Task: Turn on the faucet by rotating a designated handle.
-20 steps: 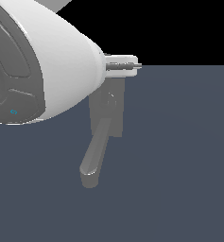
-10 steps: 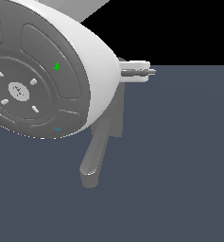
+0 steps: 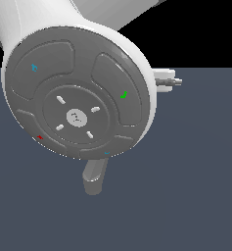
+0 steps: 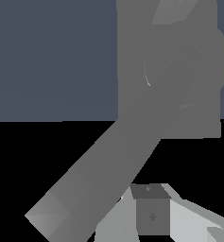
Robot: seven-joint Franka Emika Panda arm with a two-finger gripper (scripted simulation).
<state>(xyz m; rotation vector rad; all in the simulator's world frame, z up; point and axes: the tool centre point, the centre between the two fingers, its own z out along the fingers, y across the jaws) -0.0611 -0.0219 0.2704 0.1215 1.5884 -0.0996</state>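
Observation:
The faucet (image 4: 132, 71) fills the wrist view: a grey base plate, a round hub (image 4: 189, 56) and the thick handle (image 4: 99, 175) running diagonally away from it. The spout (image 4: 166, 10) shows only as a short piece at the picture's top edge. My gripper (image 4: 151, 215) shows one dark pad between white parts, close beside the handle; whether it touches is unclear. In the exterior view the arm's round joint (image 3: 78, 98) hides most of the faucet. Only the spout tip (image 3: 93, 180) shows, and my gripper (image 3: 167, 80) pokes out at the exterior view's right.
A flat blue-grey floor (image 3: 186, 186) lies around the faucet, with black background beyond it. The arm's white link (image 3: 44, 29) and its joint disc block the middle of the exterior view.
The arm's big joint has swung toward the exterior view's right and now covers the faucet's plate. The gripper tip has also shifted right and slightly down. The spout has not moved.

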